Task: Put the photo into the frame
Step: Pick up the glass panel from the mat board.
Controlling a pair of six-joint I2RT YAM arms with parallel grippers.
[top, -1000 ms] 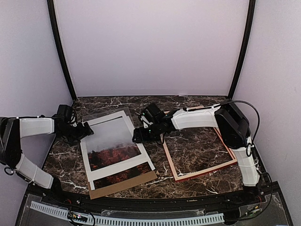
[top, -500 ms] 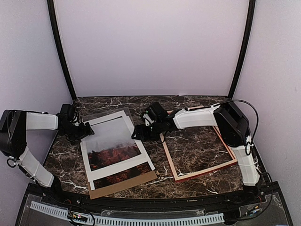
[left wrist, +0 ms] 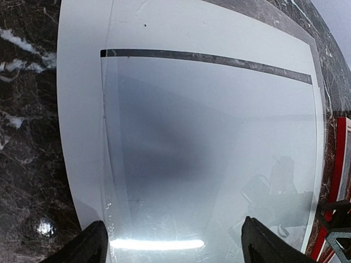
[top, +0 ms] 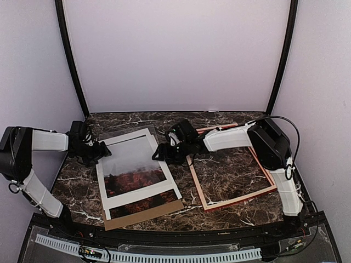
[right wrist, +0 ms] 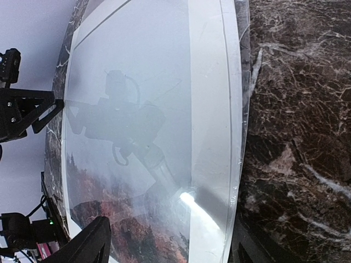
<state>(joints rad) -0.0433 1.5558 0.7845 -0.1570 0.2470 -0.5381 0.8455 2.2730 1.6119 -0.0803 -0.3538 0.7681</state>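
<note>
The photo [top: 134, 178], grey sky over red-orange trees, lies face up under a white mat [top: 101, 183] and a clear sheet [top: 118, 135], on a brown backing board [top: 143, 215]. The red frame [top: 198, 189] lies flat to the right, with bare marble showing inside it. My left gripper [top: 101, 149] is open at the stack's left edge. In the left wrist view [left wrist: 178, 249] its jaws straddle the mat [left wrist: 77, 109] and the photo's sky [left wrist: 192, 137]. My right gripper [top: 160, 153] is open at the stack's right edge. In the right wrist view [right wrist: 170, 249] it hangs over the photo [right wrist: 109, 208].
The marble table [top: 181, 211] is walled by pale panels on three sides. The clear sheet's edge [right wrist: 241, 109] overhangs the mat [right wrist: 208, 82] on the right. A strip of the red frame [left wrist: 341, 164] shows at the left wrist view's right edge.
The left gripper has edged slightly to the right. The right gripper has shifted slightly toward the far end along the stack's right edge.
</note>
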